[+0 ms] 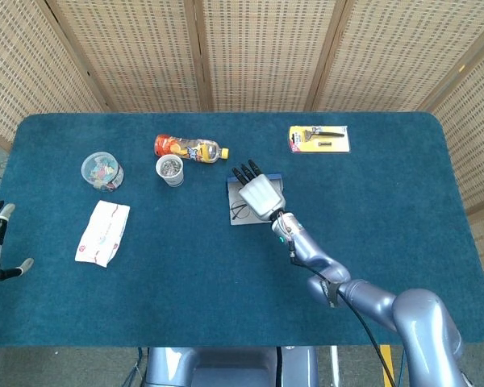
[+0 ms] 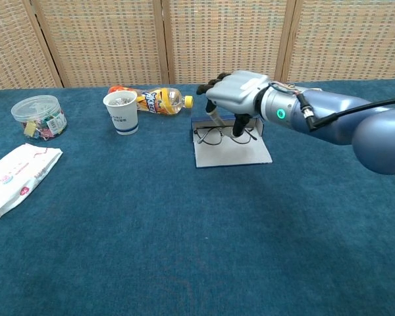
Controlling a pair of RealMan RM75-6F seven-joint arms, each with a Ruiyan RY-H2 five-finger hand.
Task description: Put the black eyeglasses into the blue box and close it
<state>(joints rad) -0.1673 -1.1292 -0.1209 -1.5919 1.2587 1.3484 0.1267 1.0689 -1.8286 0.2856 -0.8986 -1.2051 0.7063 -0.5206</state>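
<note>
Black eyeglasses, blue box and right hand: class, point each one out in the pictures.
black eyeglasses (image 2: 214, 135): chest view, on the left lens rim.
blue box (image 2: 234, 155): chest view, on the bare pale inner panel near the front.
right hand (image 2: 236, 92): chest view, on the silver back of the hand.

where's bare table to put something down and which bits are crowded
Free: the whole near strip in front of the blue box, and the far right, beside the yellow blister pack. Crowded: the far left, where the bottle, paper cup, clear tub and white packet sit, and the box, under the right hand with the eyeglasses.
</note>
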